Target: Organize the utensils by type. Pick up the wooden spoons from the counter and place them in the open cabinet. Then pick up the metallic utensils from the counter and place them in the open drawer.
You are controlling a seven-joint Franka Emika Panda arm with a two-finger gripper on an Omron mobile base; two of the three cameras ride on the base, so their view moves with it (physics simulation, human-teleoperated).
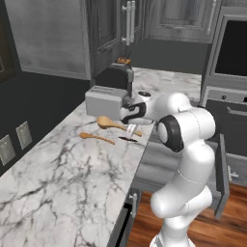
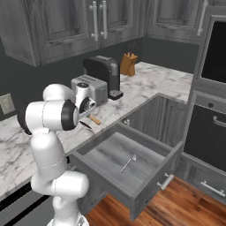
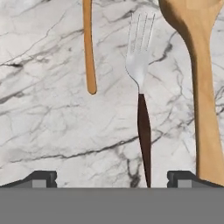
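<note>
Even, soft rendered light is falling throughout; the white marble counter (image 1: 62,164) is reading bright, dark cabinets dim, edges slightly blurry.

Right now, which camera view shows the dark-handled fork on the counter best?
The hand view: the fork lies between the two wooden spoons, tines and handle clear. The left base view gives a small sliver under the gripper; the right base view, a dark streak.

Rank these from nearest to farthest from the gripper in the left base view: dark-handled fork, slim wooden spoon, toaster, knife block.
1. Dark-handled fork, on the counter right below the gripper.
2. Slim wooden spoon, on the counter to the fork's left.
3. Toaster, behind the spoons, toward the wall.
4. Knife block, far back, under the wall cabinets.
</note>
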